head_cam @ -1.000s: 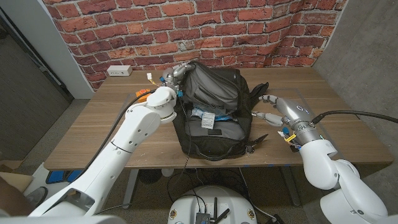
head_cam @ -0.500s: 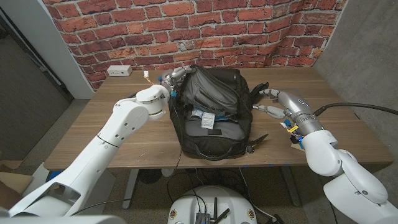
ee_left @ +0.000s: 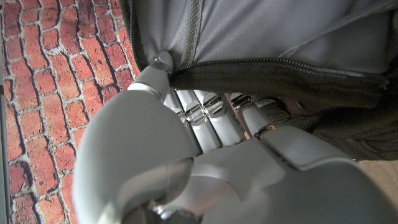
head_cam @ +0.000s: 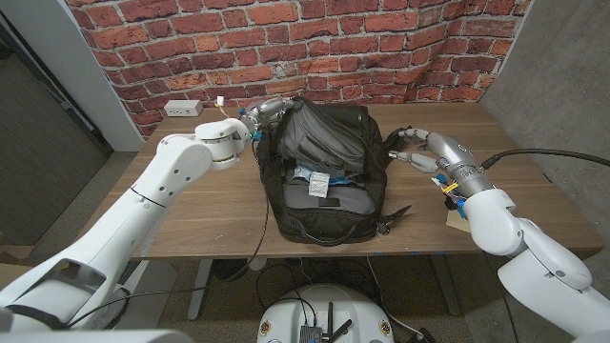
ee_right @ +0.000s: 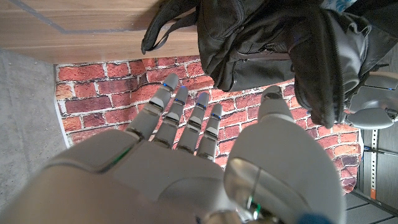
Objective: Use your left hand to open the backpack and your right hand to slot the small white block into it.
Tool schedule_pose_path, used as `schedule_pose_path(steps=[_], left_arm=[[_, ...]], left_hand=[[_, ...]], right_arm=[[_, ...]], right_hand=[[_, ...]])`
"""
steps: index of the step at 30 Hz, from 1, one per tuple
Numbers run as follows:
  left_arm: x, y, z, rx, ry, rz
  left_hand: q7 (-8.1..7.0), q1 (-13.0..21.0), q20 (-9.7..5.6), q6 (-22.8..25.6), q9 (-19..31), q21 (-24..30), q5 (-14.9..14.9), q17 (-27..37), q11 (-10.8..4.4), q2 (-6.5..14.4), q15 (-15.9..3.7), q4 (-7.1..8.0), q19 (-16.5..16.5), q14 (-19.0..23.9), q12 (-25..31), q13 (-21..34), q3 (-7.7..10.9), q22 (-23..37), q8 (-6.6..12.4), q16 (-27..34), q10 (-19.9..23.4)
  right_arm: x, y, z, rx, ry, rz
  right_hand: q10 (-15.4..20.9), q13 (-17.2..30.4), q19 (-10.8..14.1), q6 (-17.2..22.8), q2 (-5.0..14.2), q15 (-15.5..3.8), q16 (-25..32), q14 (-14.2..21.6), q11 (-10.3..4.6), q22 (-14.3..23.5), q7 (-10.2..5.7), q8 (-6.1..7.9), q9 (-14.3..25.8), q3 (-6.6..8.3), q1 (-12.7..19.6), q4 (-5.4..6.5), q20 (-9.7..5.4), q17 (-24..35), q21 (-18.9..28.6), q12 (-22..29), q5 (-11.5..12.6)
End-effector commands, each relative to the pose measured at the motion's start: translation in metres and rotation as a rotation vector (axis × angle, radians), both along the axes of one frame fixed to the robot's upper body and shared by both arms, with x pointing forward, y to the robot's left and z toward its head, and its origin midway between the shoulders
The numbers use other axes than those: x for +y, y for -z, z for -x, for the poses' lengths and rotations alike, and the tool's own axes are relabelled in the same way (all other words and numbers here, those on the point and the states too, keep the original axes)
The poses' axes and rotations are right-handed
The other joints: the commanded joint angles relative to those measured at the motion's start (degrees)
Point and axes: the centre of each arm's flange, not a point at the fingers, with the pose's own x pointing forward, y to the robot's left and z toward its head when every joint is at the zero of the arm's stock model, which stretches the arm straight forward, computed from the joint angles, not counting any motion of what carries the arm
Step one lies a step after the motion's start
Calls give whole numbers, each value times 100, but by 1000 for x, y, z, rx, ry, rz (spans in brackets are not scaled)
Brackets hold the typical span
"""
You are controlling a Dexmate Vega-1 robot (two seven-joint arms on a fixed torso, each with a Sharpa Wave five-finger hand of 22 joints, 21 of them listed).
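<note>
Left hand (head_cam: 268, 108): at the backpack's (head_cam: 329, 171) far upper corner, on the side toward the brick wall (head_cam: 286, 48). In my left wrist view my fingers (ee_left: 205, 118) tuck in under the zipper line (ee_left: 280, 65), curled against the grey flap (ee_left: 267, 28). I judge I am gripping the flap's edge, lifting it.
Right hand (head_cam: 412, 148): just beside the backpack's right flank, near a loose strap (head_cam: 400, 135). Fingers (ee_right: 186, 112) spread and straight, nothing between them that I can see.
Small white block: I cannot make it out for certain. A pale wrapped item (head_cam: 319, 178) lies in the open front compartment; too small to say it is the block.
Step in hand: opening the pack, by my reading.
How to do it well: keep the flap pinched close to the zipper, pull up and back toward the wall so the mouth gapes wide. Hold steady; don't drag the whole pack across the table (head_cam: 172, 205).
Right hand's part: stay clear of the strap until the opening is held.
</note>
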Motion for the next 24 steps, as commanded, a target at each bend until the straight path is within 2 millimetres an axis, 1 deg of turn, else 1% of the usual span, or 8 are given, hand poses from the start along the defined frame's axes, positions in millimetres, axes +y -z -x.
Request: schedule_pose_path(steps=[1, 2, 7, 8, 14, 20, 24], left_arm=[[15, -15, 4, 28, 65, -125], [16, -15, 4, 33, 70, -128], [22, -16, 1, 47, 102, -149], [23, -16, 0, 46, 106, -155], [25, -20, -9, 32, 157, -186], [26, -23, -18, 14, 191, -222], [24, -23, -19, -3, 206, -258]], left_hand=[[-13, -24, -691, -40, 9, -6, 37, 3, 5, 32, -44, 26, -16, -86, 31, 13, 61, 3, -1, -42, -30], [-11, -28, -691, -46, 9, -7, 37, 2, 6, 32, -43, 28, -17, -92, 33, 14, 62, 2, -2, -43, -30], [-10, -52, -689, -61, 11, -10, 40, -1, 13, 34, -36, 36, -26, -130, 32, 14, 70, 0, -3, -50, -49], [-8, -61, -688, -63, 11, -11, 42, -2, -11, 37, -39, 38, -28, -142, 31, 14, 75, 0, -2, -49, -59], [-3, -77, -687, -69, 13, -15, 46, -3, -4, 33, -41, 34, -37, -180, 16, 15, 89, -3, 2, -50, -123], [-5, -101, -689, -83, 14, -22, 50, -6, 8, 30, -32, 37, -57, -217, 31, 16, 100, -5, 2, -53, -113], [8, -113, -686, -82, 14, -24, 52, -6, 9, 37, -35, 39, -63, -234, 28, 17, 111, -6, 5, -50, -138]], right_arm=[[-8, -8, -10, -12, -18, -27], [-9, -9, -11, -13, -19, -29], [-7, -11, -14, -14, -26, -30], [-7, -11, -14, -15, -27, -33], [-10, -14, -18, -13, -50, -77], [-15, -15, -28, 3, -82, -119], [-19, -16, -34, 12, -95, -140]], right_hand=[[48, 15, 62, 25, 5, -349, -6, 20, 21, 18, 20, -17, 0, 5, -29, -40, 3, 16, -12, -7, 33], [67, 15, 70, 40, 9, -342, -5, 25, -8, 18, 30, -17, 0, 6, -28, -48, 0, 13, -11, -4, 35], [79, 14, 80, 75, 17, -354, -4, 34, -16, 19, 29, -14, 0, 9, -25, -62, -2, 10, -10, -7, 37], [83, 14, 83, 83, 20, -350, -2, 38, -16, 19, 33, -13, 0, 10, -23, -65, -2, 9, -10, -7, 38], [102, 14, 91, 92, 29, -357, -6, 34, -25, 19, 31, -22, 0, 13, -19, -81, -5, 5, -11, -7, 41], [43, 11, 78, -26, 38, -305, -53, -61, 14, 17, 68, -97, -1, 8, -34, -101, -27, -7, -25, -47, 45], [-36, 7, 56, -64, 49, -257, -80, -114, 28, 16, 76, -133, -2, -1, -63, -103, -38, -15, -38, -86, 47]])
